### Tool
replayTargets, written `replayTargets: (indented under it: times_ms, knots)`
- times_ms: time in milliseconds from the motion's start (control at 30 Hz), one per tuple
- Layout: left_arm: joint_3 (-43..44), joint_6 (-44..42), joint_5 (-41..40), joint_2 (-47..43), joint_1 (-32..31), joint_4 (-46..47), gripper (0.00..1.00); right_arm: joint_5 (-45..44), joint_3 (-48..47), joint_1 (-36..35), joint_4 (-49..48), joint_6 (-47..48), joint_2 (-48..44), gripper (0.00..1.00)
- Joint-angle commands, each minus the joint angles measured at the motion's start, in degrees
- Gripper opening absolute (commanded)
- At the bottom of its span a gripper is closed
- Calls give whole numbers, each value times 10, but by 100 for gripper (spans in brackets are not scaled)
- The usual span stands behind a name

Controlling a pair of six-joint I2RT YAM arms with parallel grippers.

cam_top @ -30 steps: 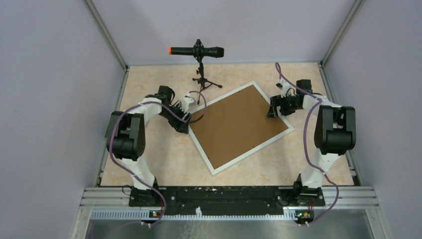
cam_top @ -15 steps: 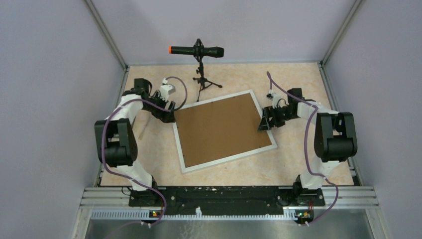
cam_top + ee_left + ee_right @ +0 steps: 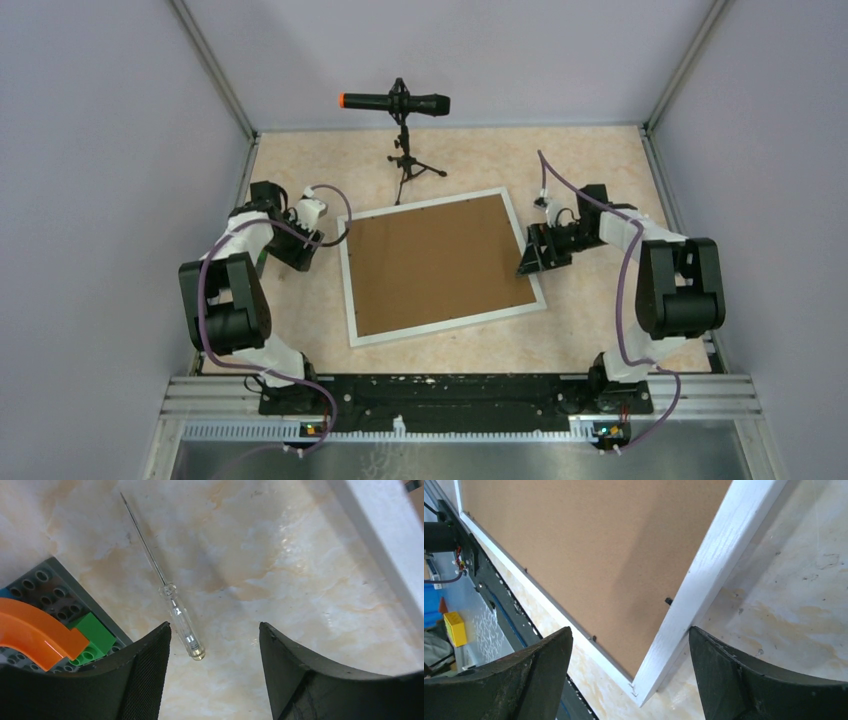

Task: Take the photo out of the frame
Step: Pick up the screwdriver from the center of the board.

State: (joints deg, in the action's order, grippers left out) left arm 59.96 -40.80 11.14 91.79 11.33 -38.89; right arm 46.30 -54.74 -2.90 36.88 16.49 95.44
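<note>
Marbled beige tabletop [image 3: 300,330]. Left arm [image 3: 232,295] folded back at mid-left; left gripper [image 3: 212,640] jaws wide, empty, above thin clear-handled screwdriver [image 3: 182,632]. Large white rectangular picture frame [image 3: 346,290] lies flat at centre, brown backing board [image 3: 440,265] up. Right arm [image 3: 680,280] bent inward; right gripper [image 3: 630,635] jaws wide, straddling the frame's right border, gripping nothing.

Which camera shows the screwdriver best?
Left wrist: the screwdriver lies in full on the table, thin shaft and clear handle both sharp. Top external: too small to make out. Right wrist: not in view.
</note>
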Motion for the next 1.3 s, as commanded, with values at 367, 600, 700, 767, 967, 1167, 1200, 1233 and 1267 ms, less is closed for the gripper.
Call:
replayTargets:
  times_ms: [367,600,700,767,967,1167,1200,1233,1267]
  knots:
    - [-74,-46,-44,40,35,93,50,83,-37,-6,-5,-14,-109,85]
    - [-40,-58,84,-4,35,-2,7,138,-59,-18,-73,-89,-119,86]
    - [24,-80,187,-46,28,-94,0,156,-76,-29,-100,-123,-118,88]
    - [75,-99,256,-71,13,-159,0,170,-91,-42,-122,-147,-116,88]
    - [132,-33,327,-153,-155,-161,0,216,-118,-95,-242,-287,-108,88]
    - [183,60,371,-147,-289,-118,0,244,-86,-153,-406,-409,-129,89]
    - [191,67,377,-140,-304,-116,0,247,-79,-163,-430,-430,-132,89]
    - [196,72,373,-135,-320,-112,0,250,-72,-173,-446,-445,-133,89]
    - [201,76,366,-128,-333,-109,0,249,-71,-183,-449,-449,-134,88]
